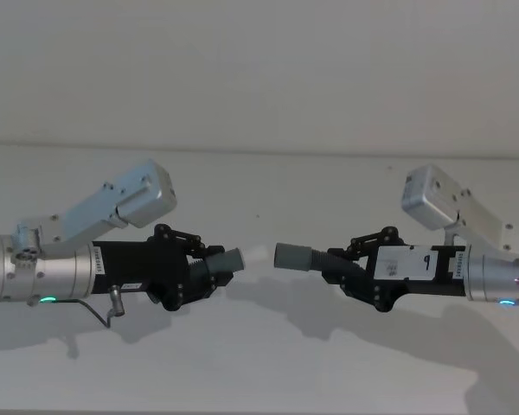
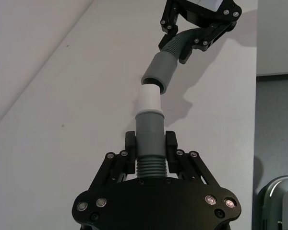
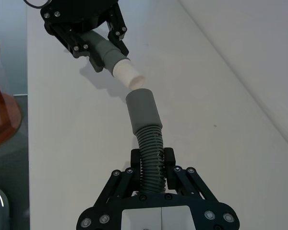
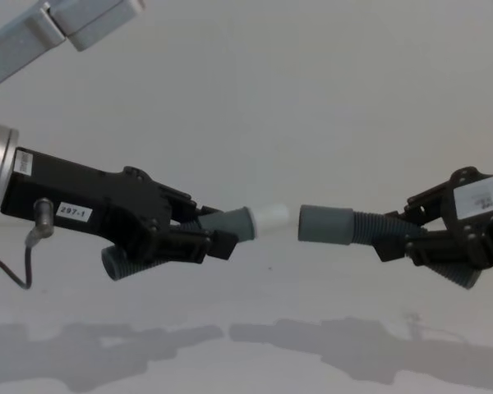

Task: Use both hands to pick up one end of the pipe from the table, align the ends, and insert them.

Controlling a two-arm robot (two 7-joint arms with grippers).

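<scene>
Both pipe pieces hang in the air above the white table (image 1: 259, 363). My left gripper (image 1: 209, 270) is shut on the ribbed grey piece (image 4: 223, 225) whose white tip (image 4: 269, 219) points right. My right gripper (image 1: 346, 264) is shut on the other ribbed piece (image 4: 378, 228), and its wide smooth cuff (image 4: 325, 223) points left. A small gap separates the white tip (image 2: 149, 98) from the cuff (image 2: 159, 72); they face each other, nearly level. From the right wrist, the cuff (image 3: 143, 110) sits just short of the tip (image 3: 129, 74), slightly off line.
The table's far edge meets a plain pale wall (image 1: 259, 69). Shadows of both arms lie on the table below them. A brown rounded object (image 3: 0, 110) stands off the table's side, beside a grey floor.
</scene>
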